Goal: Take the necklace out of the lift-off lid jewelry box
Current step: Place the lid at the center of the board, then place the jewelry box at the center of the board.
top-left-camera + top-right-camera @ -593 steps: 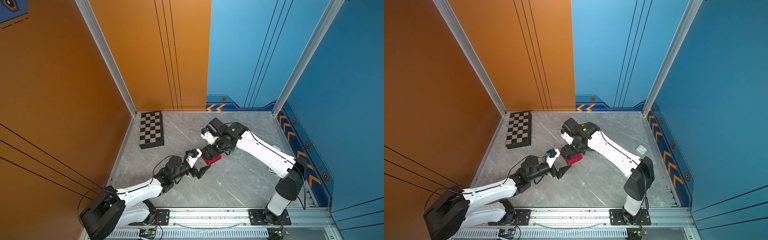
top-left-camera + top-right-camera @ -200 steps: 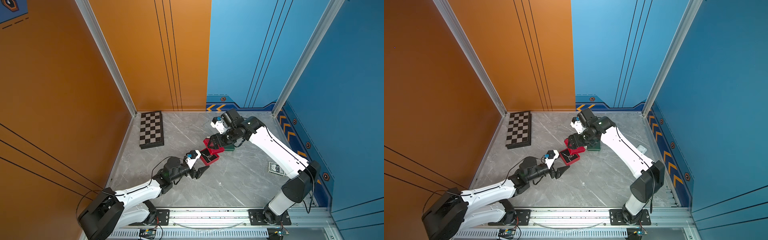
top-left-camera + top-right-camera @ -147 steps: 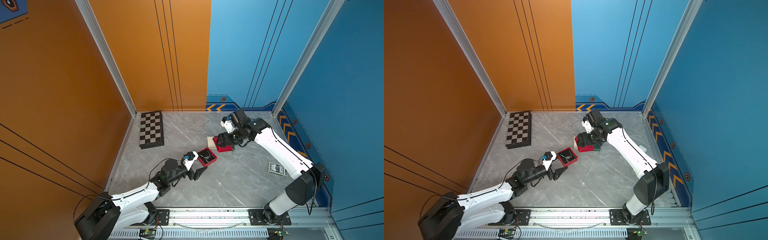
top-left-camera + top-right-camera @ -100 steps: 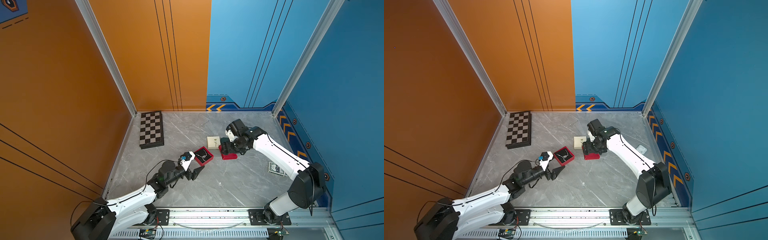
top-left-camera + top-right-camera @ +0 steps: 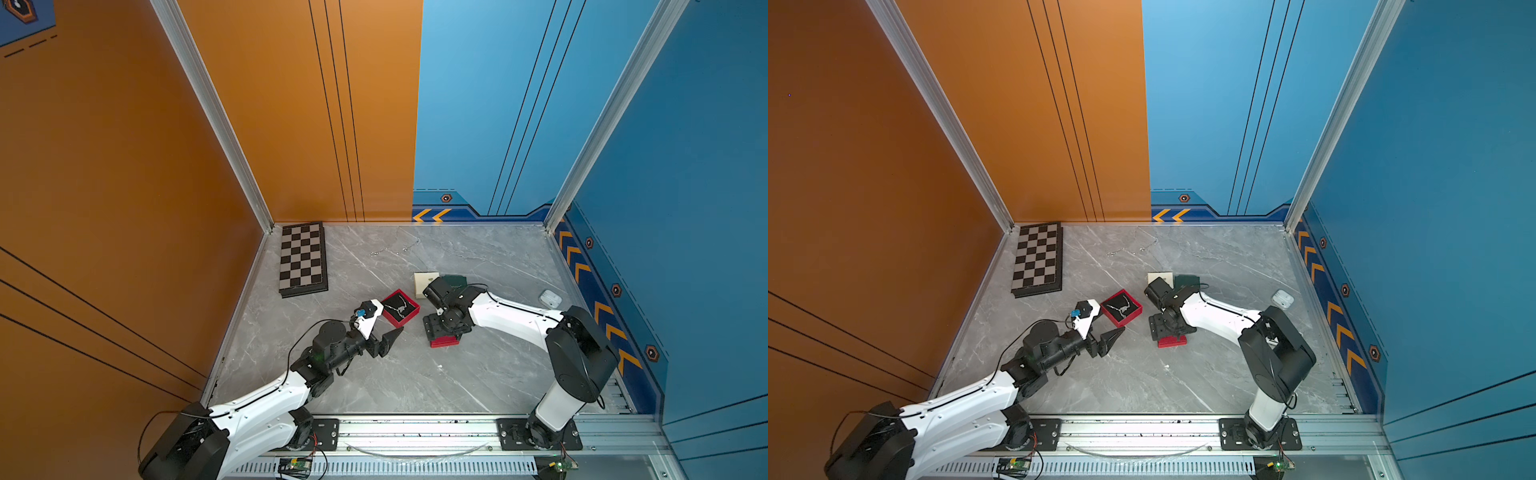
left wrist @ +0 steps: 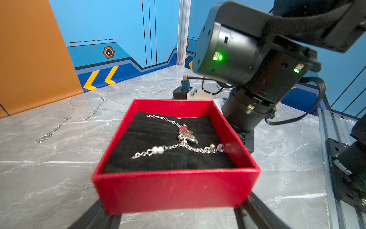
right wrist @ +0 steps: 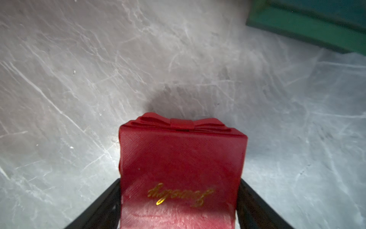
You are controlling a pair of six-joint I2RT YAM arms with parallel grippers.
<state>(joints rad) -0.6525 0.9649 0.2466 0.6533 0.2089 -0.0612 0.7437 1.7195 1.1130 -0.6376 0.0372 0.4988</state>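
The red jewelry box (image 6: 174, 190) stands open with its lid off, held at its near wall between the fingers of my left gripper (image 6: 176, 214). The necklace (image 6: 186, 136), a silver chain with a red and green pendant, lies on the box's black pad. Both top views show the box (image 5: 406, 319) (image 5: 1128, 319) just past my left gripper (image 5: 386, 323). The red lid (image 7: 182, 150), with a bow and gold lettering, rests on the table (image 5: 445, 342) between the fingers of my right gripper (image 7: 179, 184). I cannot tell whether those fingers press on it.
A chessboard (image 5: 302, 259) lies at the back left. A loose chain (image 5: 388, 249) sits on the marble behind the box. A cream box (image 5: 424, 279) and a green box (image 5: 455, 280) are behind my right wrist. A white earbud case (image 5: 549, 297) is near the right wall.
My right arm carried the lid away from the box, toward the front, and lowered it onto the table. My left arm drew back to the left with the open box.
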